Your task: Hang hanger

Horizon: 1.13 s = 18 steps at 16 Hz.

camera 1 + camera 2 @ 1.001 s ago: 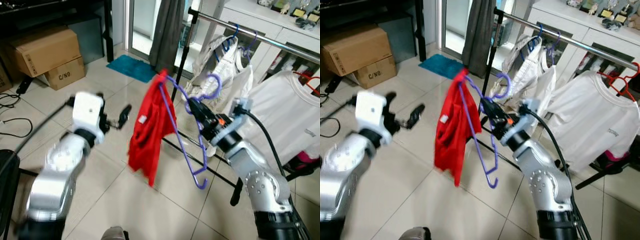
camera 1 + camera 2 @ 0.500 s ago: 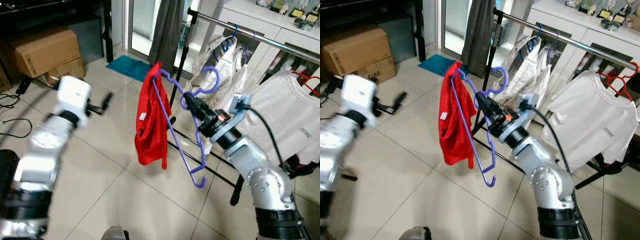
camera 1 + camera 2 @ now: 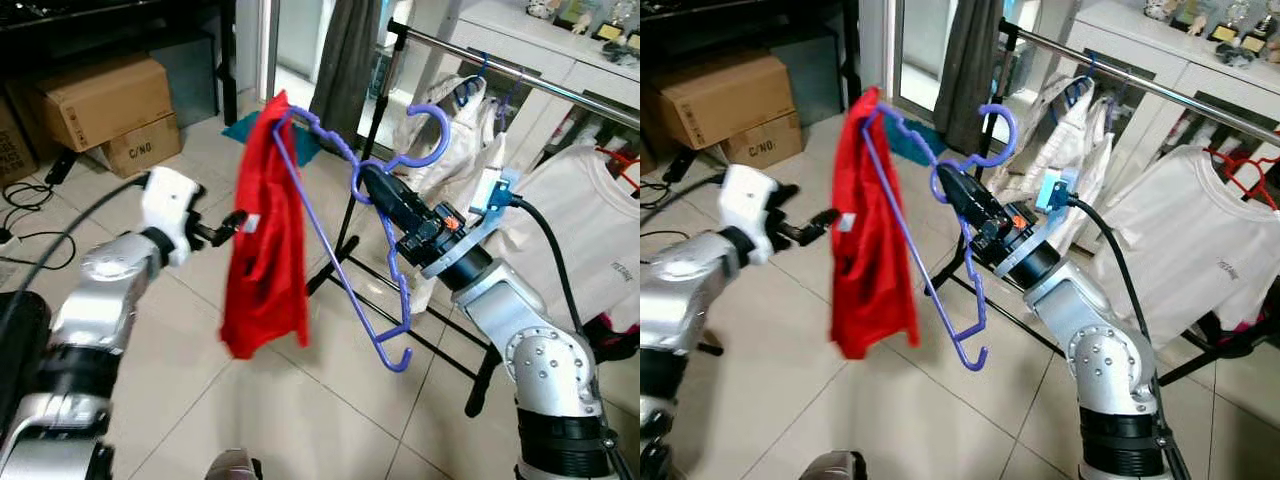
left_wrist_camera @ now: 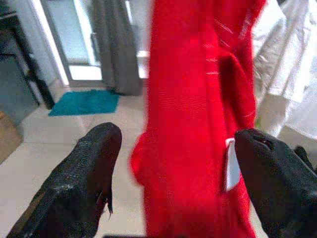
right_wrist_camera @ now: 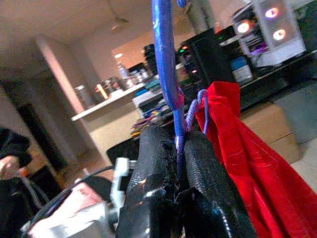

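The right gripper (image 3: 372, 186) is raised in front of the robot, and its 2 black fingers (image 5: 198, 173) are pressed tight on the thin bar of a purple plastic hanger (image 3: 335, 235), just below the hook. The hanger is tilted in the air: its hook curls upward near the gripper, 1 shoulder points up and toward the robot's left, and the other end points down to the floor. A red cloth garment (image 3: 265, 245) hangs from the upper shoulder and falls straight down, with a small white label on it. The left gripper (image 3: 232, 222) is stretched out to this garment; its 2 fingers (image 4: 81, 178) are spread wide, 1 on each side of the red cloth, and it cannot be told whether they touch it. Below them is a pale tiled floor (image 3: 300, 400). Behind the hanger stands a black clothes rack with a silver rail (image 3: 480, 55), and the hanger is not on this rail. On the rail hang white shirts (image 3: 580, 230) on blue and red hangers. Farther on the robot's left stand 2 brown cardboard boxes (image 3: 100, 100), a teal floor mat (image 3: 910, 140) lies near a glass door, and a grey curtain (image 3: 345, 55) hangs beside it.
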Available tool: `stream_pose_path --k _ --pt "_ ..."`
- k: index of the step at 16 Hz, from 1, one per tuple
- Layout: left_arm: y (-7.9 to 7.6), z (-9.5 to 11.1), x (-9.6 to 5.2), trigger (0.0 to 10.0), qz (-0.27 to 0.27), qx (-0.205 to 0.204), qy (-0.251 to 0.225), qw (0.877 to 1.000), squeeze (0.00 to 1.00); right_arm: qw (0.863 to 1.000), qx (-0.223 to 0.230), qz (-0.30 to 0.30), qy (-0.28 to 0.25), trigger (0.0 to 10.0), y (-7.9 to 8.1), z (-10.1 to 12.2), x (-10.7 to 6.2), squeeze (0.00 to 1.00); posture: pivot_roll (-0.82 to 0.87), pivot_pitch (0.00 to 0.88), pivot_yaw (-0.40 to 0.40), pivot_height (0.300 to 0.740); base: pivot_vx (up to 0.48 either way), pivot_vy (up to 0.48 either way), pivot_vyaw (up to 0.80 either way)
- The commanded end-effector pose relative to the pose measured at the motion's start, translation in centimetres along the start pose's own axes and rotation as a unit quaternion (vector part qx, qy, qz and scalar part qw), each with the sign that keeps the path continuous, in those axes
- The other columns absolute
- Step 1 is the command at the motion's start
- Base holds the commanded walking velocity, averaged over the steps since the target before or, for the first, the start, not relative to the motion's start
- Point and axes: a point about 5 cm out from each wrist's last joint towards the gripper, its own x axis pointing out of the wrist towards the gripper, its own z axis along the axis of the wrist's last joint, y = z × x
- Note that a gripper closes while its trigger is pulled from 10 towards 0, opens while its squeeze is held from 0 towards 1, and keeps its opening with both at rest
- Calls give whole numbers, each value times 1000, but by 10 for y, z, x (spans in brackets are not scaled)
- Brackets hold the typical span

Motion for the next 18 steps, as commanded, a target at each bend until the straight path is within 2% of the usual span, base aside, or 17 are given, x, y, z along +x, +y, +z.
stream_pose_path --k 1,2,8,18 --pt "-7 7 9 2078 -25 18 -9 999 0 999 -15 25 -18 10000 8 12 -1 0 38 0 -106 740 0 0 0" --pt "-9 9 12 0 -33 22 -12 999 0 999 -15 27 -18 10000 9 12 -1 0 36 0 -100 740 0 0 0" --pt "-8 7 21 0 -29 29 -14 999 0 999 -8 33 -22 10000 12 14 -4 0 36 0 -97 740 0 0 0" --pt "-8 5 25 0 -21 24 -27 999 0 999 5 27 -30 10000 9 17 -6 0 38 0 -99 740 0 0 0"
